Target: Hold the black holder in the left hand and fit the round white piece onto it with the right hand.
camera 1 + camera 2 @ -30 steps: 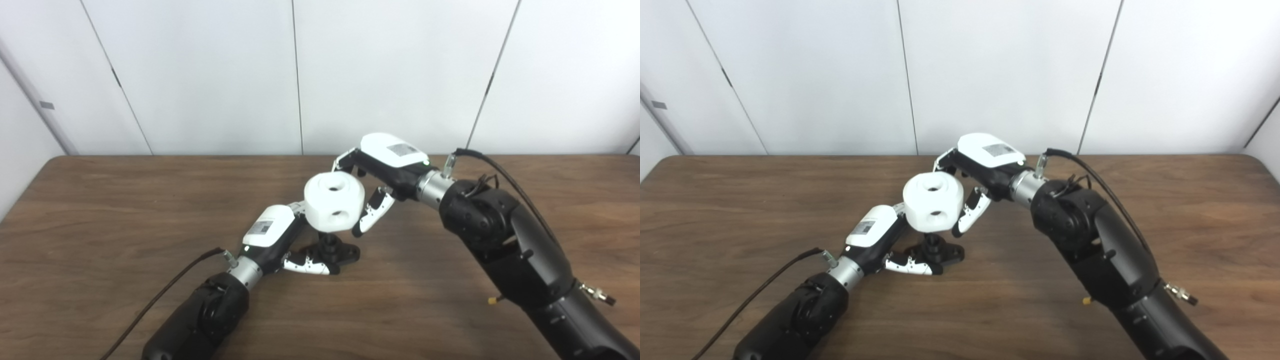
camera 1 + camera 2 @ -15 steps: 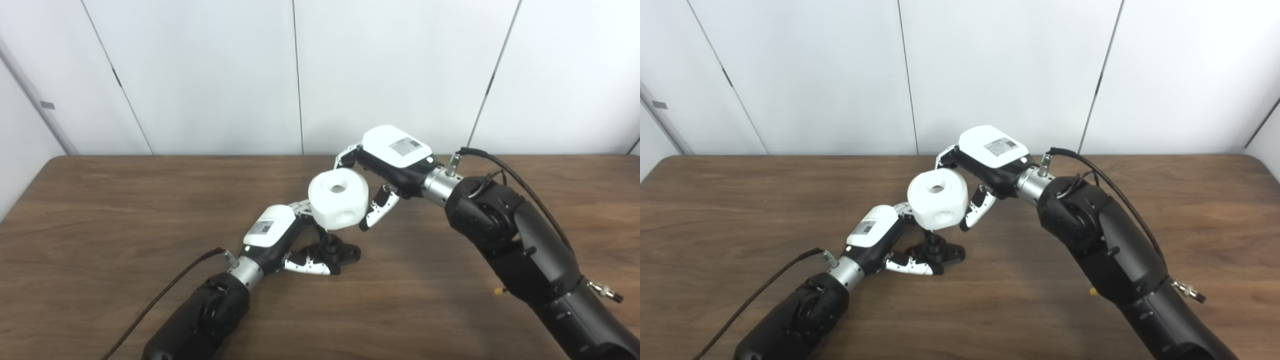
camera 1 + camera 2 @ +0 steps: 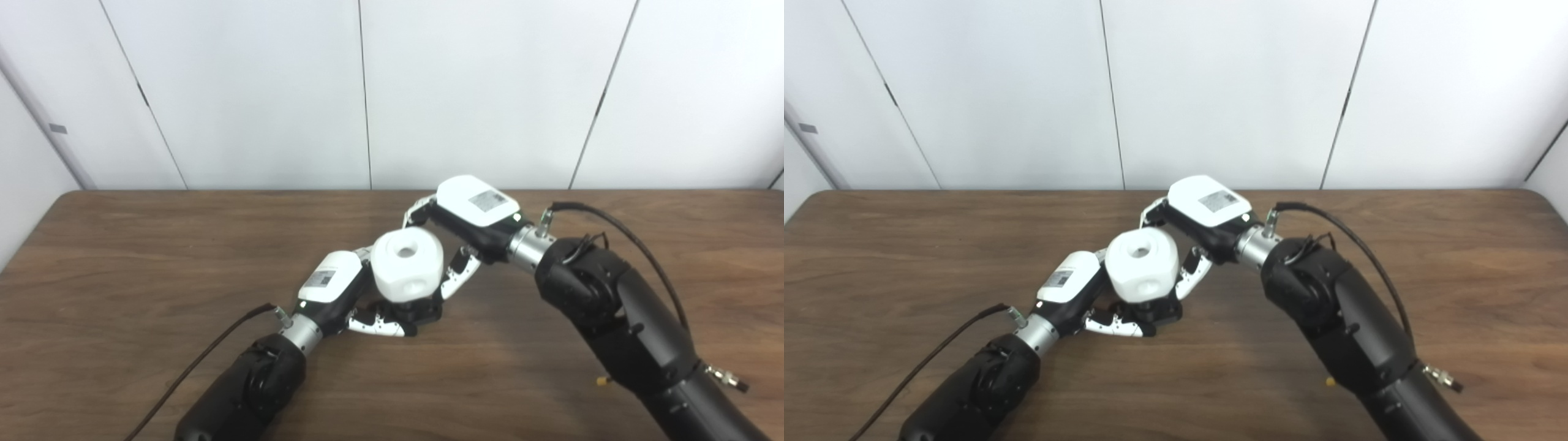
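Observation:
The round white piece [image 3: 406, 264] has a hole in its top and another in its side. My right hand [image 3: 467, 222] is shut on it and holds it low, right over the black holder [image 3: 421, 312], hiding the holder's post. Whether the piece sits on the post cannot be told. The black holder rests on the wooden table [image 3: 122, 257]. My left hand [image 3: 343, 294] is shut on the holder, fingers [image 3: 380, 326] along its near edge. The piece [image 3: 1141, 266], right hand [image 3: 1200, 215] and left hand [image 3: 1075, 288] also show in the right eye view.
A black cable [image 3: 202, 358] runs from my left wrist to the bottom edge. A cable [image 3: 618, 229] loops over my right forearm. White wall panels stand behind the table's far edge.
My right hand first lifted the white piece slightly, then lowered it down and to the left onto the holder, whose post is now hidden. My left hand has stayed put.

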{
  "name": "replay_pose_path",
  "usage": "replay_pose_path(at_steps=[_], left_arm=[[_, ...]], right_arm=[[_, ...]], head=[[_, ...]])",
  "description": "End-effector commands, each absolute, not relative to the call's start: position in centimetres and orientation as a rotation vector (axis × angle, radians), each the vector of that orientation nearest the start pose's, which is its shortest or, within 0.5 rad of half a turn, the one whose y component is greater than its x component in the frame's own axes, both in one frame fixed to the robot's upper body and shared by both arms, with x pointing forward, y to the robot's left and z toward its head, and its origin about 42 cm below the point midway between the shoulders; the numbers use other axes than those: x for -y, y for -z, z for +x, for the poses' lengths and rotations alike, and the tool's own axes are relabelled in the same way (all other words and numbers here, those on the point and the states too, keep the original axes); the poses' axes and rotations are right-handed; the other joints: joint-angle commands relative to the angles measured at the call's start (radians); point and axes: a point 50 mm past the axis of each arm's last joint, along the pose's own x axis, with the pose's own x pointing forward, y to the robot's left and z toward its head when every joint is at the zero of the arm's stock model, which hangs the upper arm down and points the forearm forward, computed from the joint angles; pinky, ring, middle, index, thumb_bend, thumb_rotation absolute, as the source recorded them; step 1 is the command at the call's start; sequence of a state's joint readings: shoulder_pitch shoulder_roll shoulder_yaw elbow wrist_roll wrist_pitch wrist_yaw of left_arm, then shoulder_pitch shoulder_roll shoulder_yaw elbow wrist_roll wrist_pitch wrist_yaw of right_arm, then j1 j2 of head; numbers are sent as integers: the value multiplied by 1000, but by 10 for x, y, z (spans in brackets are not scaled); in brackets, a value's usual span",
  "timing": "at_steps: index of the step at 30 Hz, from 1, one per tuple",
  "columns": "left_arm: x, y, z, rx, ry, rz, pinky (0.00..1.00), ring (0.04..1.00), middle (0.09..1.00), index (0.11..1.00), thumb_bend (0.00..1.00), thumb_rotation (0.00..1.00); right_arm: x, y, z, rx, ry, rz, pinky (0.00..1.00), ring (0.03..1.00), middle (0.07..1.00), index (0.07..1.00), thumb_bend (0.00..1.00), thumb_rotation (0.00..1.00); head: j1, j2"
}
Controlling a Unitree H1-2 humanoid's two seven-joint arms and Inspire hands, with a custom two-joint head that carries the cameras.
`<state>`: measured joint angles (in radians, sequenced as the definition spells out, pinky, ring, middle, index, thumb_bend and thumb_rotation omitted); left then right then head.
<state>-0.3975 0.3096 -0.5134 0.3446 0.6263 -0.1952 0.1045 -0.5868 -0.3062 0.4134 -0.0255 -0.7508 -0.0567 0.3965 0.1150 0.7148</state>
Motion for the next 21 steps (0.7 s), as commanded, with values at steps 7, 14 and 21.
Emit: replay_pose_path(at_steps=[7,14,21], left_arm=[[-172,-63,348,141,658,1086,853,912,859,483,524,56],[-171,-63,347,138,653,1085,859,911,858,484,524,56],[-172,-64,345,135,652,1085,857,910,853,483,524,56]], right_arm=[[135,-268,404,609,-585,-1265,561,689,685,480,523,142],[135,-255,403,592,-608,-1271,563,687,684,480,522,141],[138,-250,404,573,-622,-1279,567,693,680,480,522,140]], head=[[8,9],[12,13],[16,18]])
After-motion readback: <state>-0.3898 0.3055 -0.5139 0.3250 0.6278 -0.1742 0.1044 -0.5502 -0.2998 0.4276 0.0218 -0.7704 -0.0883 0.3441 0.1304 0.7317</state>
